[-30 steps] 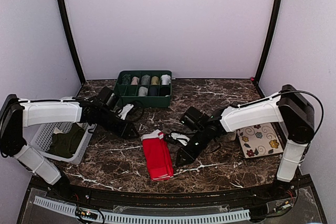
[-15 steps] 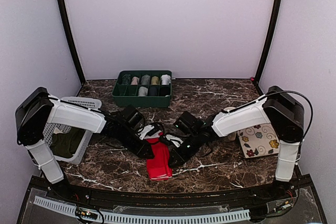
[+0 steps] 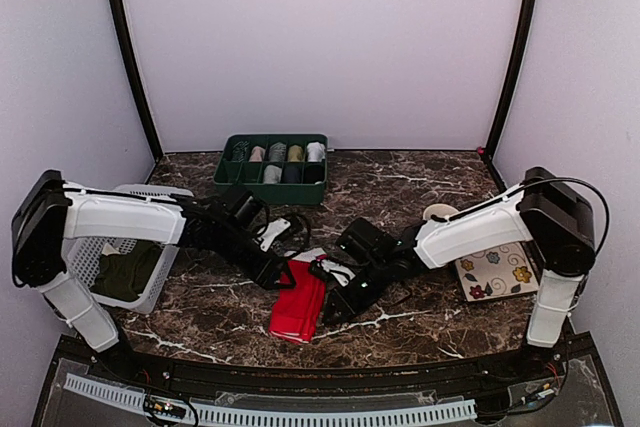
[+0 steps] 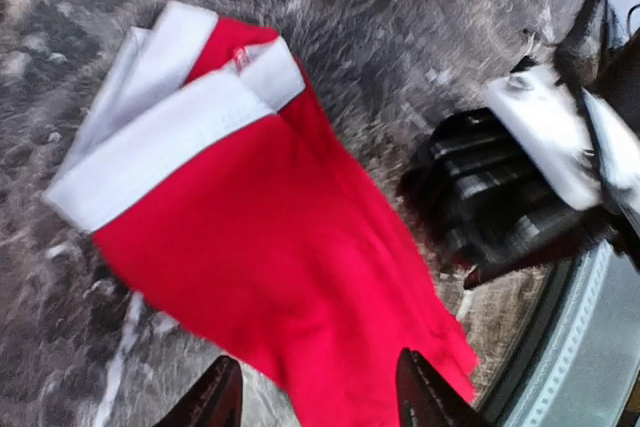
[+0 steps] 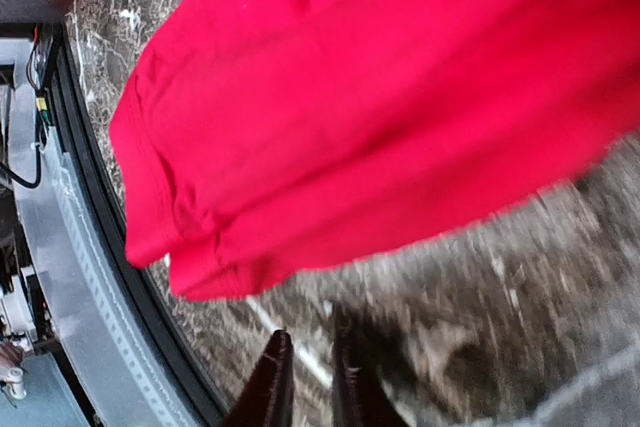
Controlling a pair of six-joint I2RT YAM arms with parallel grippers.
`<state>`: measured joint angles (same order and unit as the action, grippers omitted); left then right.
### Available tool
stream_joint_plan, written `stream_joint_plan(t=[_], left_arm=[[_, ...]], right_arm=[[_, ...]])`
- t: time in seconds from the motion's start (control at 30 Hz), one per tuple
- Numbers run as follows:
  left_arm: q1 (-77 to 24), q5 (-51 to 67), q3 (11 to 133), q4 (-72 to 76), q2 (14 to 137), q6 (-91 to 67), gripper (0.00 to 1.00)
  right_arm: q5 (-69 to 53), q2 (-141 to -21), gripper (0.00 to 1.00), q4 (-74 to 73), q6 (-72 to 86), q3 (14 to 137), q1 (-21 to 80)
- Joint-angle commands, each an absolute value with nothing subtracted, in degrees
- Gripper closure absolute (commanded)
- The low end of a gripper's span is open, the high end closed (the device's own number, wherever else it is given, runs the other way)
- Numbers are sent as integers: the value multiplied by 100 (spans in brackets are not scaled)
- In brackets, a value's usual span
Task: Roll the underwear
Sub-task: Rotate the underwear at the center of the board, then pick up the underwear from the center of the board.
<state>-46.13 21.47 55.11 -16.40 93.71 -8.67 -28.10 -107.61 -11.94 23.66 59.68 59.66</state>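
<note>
The left gripper [image 4: 318, 392] is held wide open; the right gripper [image 5: 308, 372] is squeezed shut, empty. The underwear [image 3: 300, 305] has just been pushed crooked, but not rolled yet.

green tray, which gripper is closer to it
Left. The left gripper is at the underwear's left edge, in front of the tray but apart from it. The right gripper is at the underwear's right side, closer to the arm bases.
</note>
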Motion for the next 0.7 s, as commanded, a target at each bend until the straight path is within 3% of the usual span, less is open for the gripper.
stream_joint_plan(t=[0.0,0.1,0.2,0.43,0.67], left_arm=[[-4507,1620,5116,-1894,8217,-835,37],[-4340,1408,4701,-1751,7467,-1013,25],[-4127,1178,4394,-1588,6889,-1377,2],[-3931,854,4088,-1498,6045,-1652,1],[-4146,1413,4113,-1633,5982,-760,1]], right_arm=[[-2572,-10007,82,-1340,2571,5886,5952],[-2688,-9941,76,-1059,2910,6124,5950],[-2927,-10238,72,-598,3321,6552,5967],[-3348,-11416,69,-189,3699,7621,6129],[-3554,-11824,80,38,3750,6728,6113]])
